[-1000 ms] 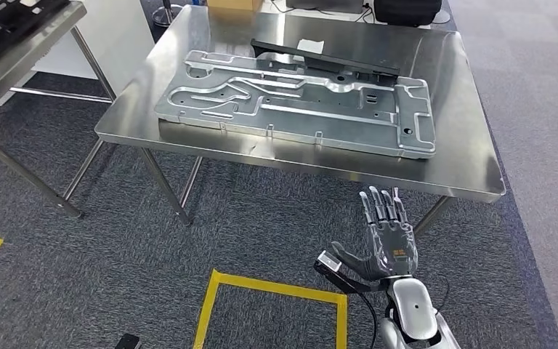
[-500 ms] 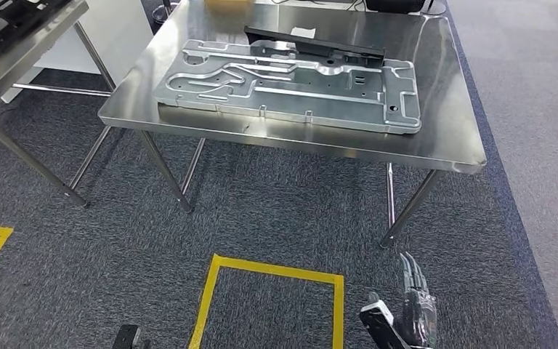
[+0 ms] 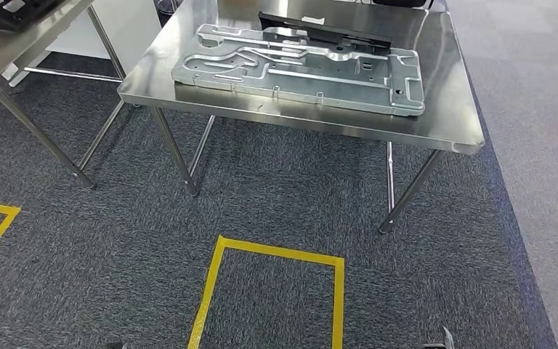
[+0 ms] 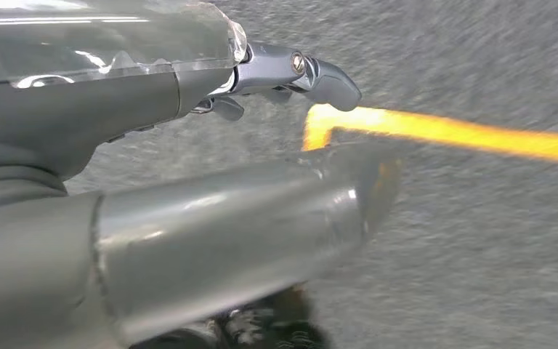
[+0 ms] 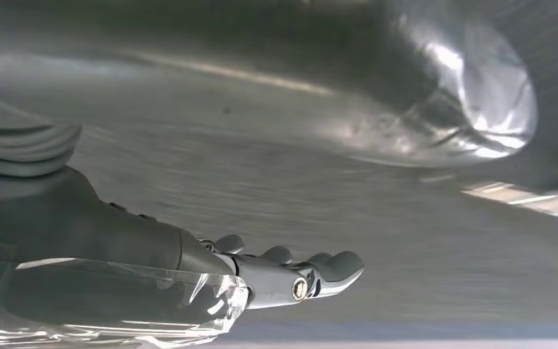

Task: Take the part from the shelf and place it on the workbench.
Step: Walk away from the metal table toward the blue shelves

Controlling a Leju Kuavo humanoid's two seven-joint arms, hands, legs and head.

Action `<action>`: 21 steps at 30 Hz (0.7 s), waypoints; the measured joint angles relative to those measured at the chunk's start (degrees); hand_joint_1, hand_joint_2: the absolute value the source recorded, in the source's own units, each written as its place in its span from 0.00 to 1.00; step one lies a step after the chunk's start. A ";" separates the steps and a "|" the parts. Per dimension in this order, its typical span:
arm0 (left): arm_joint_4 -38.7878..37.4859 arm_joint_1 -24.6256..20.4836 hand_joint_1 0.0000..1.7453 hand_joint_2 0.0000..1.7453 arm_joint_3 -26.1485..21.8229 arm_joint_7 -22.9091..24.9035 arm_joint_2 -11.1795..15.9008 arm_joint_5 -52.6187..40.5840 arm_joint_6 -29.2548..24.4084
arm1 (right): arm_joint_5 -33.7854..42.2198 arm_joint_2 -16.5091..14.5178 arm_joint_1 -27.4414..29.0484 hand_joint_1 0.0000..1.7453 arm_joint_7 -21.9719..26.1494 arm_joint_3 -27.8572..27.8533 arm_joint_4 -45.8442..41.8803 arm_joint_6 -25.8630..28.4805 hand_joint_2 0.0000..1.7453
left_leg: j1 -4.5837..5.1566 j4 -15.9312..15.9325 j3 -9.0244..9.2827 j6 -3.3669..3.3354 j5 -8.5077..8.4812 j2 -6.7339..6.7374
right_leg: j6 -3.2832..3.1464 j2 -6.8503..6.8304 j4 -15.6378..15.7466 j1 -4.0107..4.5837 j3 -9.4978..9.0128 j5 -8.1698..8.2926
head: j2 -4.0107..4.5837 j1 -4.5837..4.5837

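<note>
Both hands, left hand (image 4: pixel 290 73) and right hand (image 5: pixel 290 280), are hanging empty, fingers loose; black elongated plastic part (image 3: pixel 323 30) is lying on steel workbench (image 3: pixel 450 109), so stepping back steadily seems wise.

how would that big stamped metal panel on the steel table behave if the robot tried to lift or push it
The metal panel looks like thin stamped sheet with pressed ribs, so probably fairly stiff, though its length may let it flex. It lies flat on the polished steel table, so a push would likely slide it. It probably needs both hands.
</note>
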State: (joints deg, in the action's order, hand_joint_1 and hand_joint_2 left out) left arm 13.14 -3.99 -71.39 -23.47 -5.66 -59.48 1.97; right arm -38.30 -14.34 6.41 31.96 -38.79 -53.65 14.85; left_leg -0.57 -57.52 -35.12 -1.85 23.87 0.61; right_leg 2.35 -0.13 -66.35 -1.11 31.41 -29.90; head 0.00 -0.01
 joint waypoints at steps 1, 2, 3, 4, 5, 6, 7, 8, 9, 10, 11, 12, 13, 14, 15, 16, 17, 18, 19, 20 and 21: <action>0.00 0.42 0.00 0.00 0.00 0.07 0.09 -0.39 0.10 | -0.57 -0.14 -0.43 0.00 -0.05 -3.64 2.47 -0.70 0.00 | 0.06 -0.27 -0.47 0.33 -0.36 0.01 | -0.35 0.00 4.41 0.10 -3.24 -0.29 | 0.00 -0.01; 0.00 0.68 0.00 0.00 0.02 0.42 -0.10 -0.94 -0.17 | -1.05 -0.25 -1.02 0.00 -0.66 -6.92 5.11 -0.62 0.00 | 0.11 -0.48 -0.83 0.71 -0.78 0.08 | -0.71 0.04 7.99 0.25 -5.57 -1.04 | 0.00 -0.02; 0.01 0.82 0.00 0.00 0.10 0.88 -0.53 -1.73 -0.96 | -1.42 -0.38 -1.70 0.00 -1.77 -10.08 7.96 -0.05 0.00 | 0.13 -0.54 -1.08 1.12 -1.27 0.18 | -1.12 0.11 10.27 0.46 -6.86 -1.73 | 0.00 -0.04; 0.01 0.90 0.00 0.00 0.25 1.34 -1.19 -2.60 -2.16 | -1.78 -0.56 -2.36 0.00 -3.17 -12.88 10.76 0.95 0.00 | 0.14 -0.47 -1.24 1.53 -1.83 0.27 | -1.54 0.17 11.19 0.61 -6.94 -1.86 | 0.00 -0.06; 0.02 0.96 0.00 0.00 0.42 1.67 -1.95 -3.36 -3.57 | -2.29 -0.79 -2.98 0.00 -4.66 -15.43 13.52 2.11 0.00 | 0.04 -0.46 -1.42 1.91 -2.13 0.27 | -1.98 0.13 11.26 0.55 -6.46 -1.48 | 0.01 -0.04; 0.02 1.04 0.00 0.00 0.63 1.75 -2.69 -3.97 -4.87 | -3.00 -1.00 -3.54 0.00 -6.19 -17.65 16.19 3.24 0.00 | -0.03 -0.83 -1.73 2.24 -1.54 0.20 | -2.52 0.04 11.24 0.49 -5.90 -0.88 | 0.01 -0.06; 0.01 1.12 0.00 0.00 0.86 1.75 -3.28 -4.41 -5.71 | -3.69 -1.16 -4.05 0.00 -7.52 -19.41 18.56 4.07 0.00 | -0.09 -2.09 -2.28 2.49 0.20 0.10 | -3.06 -0.11 11.29 0.39 -5.25 -0.21 | 0.01 -0.13; 0.00 1.24 0.00 0.00 1.08 1.76 -3.77 -4.83 -6.14 | -4.31 -1.27 -4.59 0.00 -8.76 -20.83 20.68 4.55 0.00 | -0.18 -4.46 -3.02 2.68 2.97 -0.01 | -3.50 -0.21 11.31 0.30 -4.47 0.42 | 0.01 -0.22; -0.01 1.36 0.00 0.00 1.30 1.78 -4.24 -5.26 -6.29 | -4.85 -1.34 -5.14 0.00 -10.10 -22.17 22.82 4.75 0.00 | -0.19 -7.77 -3.87 2.83 6.08 -0.06 | -3.80 -0.23 11.25 0.40 -3.61 1.00 | 0.00 -0.34; -0.02 1.44 0.00 0.00 1.47 1.79 -4.56 -5.62 -6.29 | -5.24 -1.38 -5.64 0.00 -11.32 -23.28 24.66 4.66 0.00 | -0.21 -11.63 -4.66 2.96 8.53 -0.07 | -3.96 -0.27 11.14 0.53 -2.72 1.56 | 0.00 -0.43; -0.02 1.51 0.00 0.00 1.58 1.81 -4.80 -5.89 -6.27 | -5.66 -1.39 -6.04 0.00 -12.44 -24.20 26.26 4.45 0.00 | -0.21 -15.09 -5.11 3.07 9.55 -0.08 | -4.03 -0.42 11.01 0.66 -1.84 2.08 | 0.00 -0.47; -0.02 1.53 0.00 0.00 1.67 1.81 -4.93 -6.05 -6.27 | -6.17 -1.38 -6.33 0.00 -13.51 -24.95 27.71 4.16 0.00 | -0.21 -17.39 -5.05 3.13 9.01 -0.08 | -4.05 -0.66 10.82 0.78 -0.98 2.59 | 0.00 -0.48; -0.02 1.53 0.00 0.00 1.76 1.80 -4.96 -6.16 -6.28 | -6.81 -1.38 -6.55 0.00 -14.47 -25.48 28.99 3.89 0.00 | -0.20 -17.96 -4.18 3.11 7.31 -0.07 | -4.03 -1.01 10.55 0.88 -0.16 3.04 | 0.00 -0.48; -0.02 1.53 0.00 0.00 1.86 1.80 -4.96 -6.28 -6.31 | -7.53 -1.38 -6.70 0.00 -15.37 -25.82 30.08 3.68 0.00 | -0.18 -16.47 -2.34 3.00 5.34 0.01 | -3.97 -1.41 10.24 0.93 0.59 3.39 | 0.00 -0.50; -0.02 1.50 0.00 0.00 1.97 1.79 -4.96 -6.49 -6.37 | -8.29 -1.38 -6.85 0.00 -16.40 -26.06 31.12 3.47 0.00 | -0.14 -13.08 0.50 2.79 4.06 0.42 | -3.84 -1.76 9.85 0.97 1.21 3.67 | 0.00 -0.50; -0.01 1.43 0.00 0.00 2.10 1.79 -4.96 -6.75 -6.48 | -9.01 -1.38 -6.97 0.00 -17.46 -26.19 32.01 3.31 0.00 | 0.03 -8.45 3.87 2.55 4.08 1.09 | -3.64 -2.16 9.42 1.06 1.69 3.87 | 0.00 -0.53; 0.00 1.31 0.00 0.00 2.24 1.79 -4.96 -7.00 -6.63 | -9.68 -1.39 -7.05 0.00 -18.56 -26.27 32.77 3.15 0.00 | 0.24 -4.01 6.76 2.20 5.01 1.69 | -3.39 -2.61 9.07 1.16 2.01 4.04 | 0.00 -0.55; 0.01 1.18 0.00 0.00 2.37 1.79 -4.96 -7.22 -6.79 | -10.31 -1.40 -7.19 0.00 -19.79 -26.31 33.48 2.98 0.00 | 0.44 -0.70 8.64 1.84 6.18 2.11 | -3.09 -3.10 8.80 1.24 2.22 4.23 | 0.00 -0.57; 0.02 1.11 0.00 0.00 2.48 1.80 -4.96 -7.41 -6.95 | -10.85 -1.42 -7.35 0.00 -20.90 -26.35 34.14 2.86 0.00 | 0.62 1.10 9.39 1.50 7.04 2.11 | -2.75 -3.62 8.67 1.30 2.36 4.45 | 0.00 -0.57; 0.02 1.16 0.00 0.00 2.55 1.83 -4.98 -7.56 -7.06 | -11.31 -1.42 -7.54 0.00 -21.85 -26.41 34.72 2.76 0.00 | 0.59 1.70 9.28 1.08 7.15 1.71 | -2.39 -4.12 8.67 1.34 2.41 4.70 | 0.00 -0.57; 0.02 1.29 0.00 0.00 2.58 1.86 -5.06 -7.73 -7.15 | -11.75 -1.42 -7.75 0.00 -22.73 -26.46 35.16 2.66 0.00 | 0.46 1.84 9.02 0.72 6.85 1.35 | -2.02 -4.16 8.50 1.26 2.48 4.71 | 0.00 -0.57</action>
State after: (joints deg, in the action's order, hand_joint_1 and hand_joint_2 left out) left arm 13.16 -2.69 -68.81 -21.61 -10.72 -67.21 -5.19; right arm -50.05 -15.75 -1.34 9.23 -65.25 -18.50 17.51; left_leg -0.10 -55.69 -26.10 -1.14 30.72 1.95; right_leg 0.33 -4.29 -57.84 0.14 33.89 -25.19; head 0.00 -0.58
